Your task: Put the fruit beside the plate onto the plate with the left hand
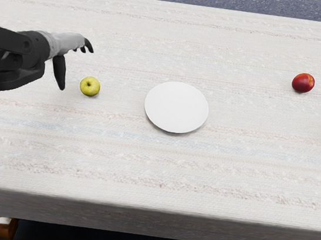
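A small yellow-green apple (90, 86) lies on the table, left of a round white plate (176, 107) with a gap between them. My left hand (71, 55) comes in from the left edge and hovers just up and left of the apple, fingers spread and holding nothing. Its thumb hangs down close to the apple's left side without touching it. A red apple (303, 82) lies far to the right, well away from the plate. Nothing lies on the plate.
The pale table (153, 172) stretches wide across the view, with its front edge near the bottom and its far edge at the top. The right arm does not show.
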You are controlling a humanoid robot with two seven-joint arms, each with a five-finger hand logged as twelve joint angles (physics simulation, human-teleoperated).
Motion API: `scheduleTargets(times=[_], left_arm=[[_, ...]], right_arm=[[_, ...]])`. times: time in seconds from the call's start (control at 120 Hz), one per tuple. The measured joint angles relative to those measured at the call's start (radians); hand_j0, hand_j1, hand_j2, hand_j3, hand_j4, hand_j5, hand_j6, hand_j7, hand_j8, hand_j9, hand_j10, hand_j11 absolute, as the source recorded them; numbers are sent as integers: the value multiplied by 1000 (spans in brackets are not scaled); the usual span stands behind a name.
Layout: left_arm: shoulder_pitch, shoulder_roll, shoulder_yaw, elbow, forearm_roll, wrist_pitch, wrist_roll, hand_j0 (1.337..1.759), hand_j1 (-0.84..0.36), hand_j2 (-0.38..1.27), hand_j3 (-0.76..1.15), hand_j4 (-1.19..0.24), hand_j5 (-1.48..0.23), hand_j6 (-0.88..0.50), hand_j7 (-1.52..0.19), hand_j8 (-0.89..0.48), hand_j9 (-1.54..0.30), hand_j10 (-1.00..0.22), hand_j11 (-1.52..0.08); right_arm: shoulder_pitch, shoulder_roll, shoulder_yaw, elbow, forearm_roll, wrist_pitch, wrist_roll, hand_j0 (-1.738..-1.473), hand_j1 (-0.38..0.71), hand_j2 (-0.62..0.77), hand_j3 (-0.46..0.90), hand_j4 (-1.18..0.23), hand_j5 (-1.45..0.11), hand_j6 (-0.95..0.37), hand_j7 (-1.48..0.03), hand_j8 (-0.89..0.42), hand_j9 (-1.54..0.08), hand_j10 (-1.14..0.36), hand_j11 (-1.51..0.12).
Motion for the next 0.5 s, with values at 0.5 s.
scheduleTargets(times=[0.5], left_arm=[[173,-228,19,249,26,69,33,1658,54,50,0,-247,-321,-248,-321,-248,-321,-247,-321]], right_arm=[[0,0,0,0,0,0,0,-1658,-310,-7,0,-33,-43,-33,-43,-33,-43,-33,-43]])
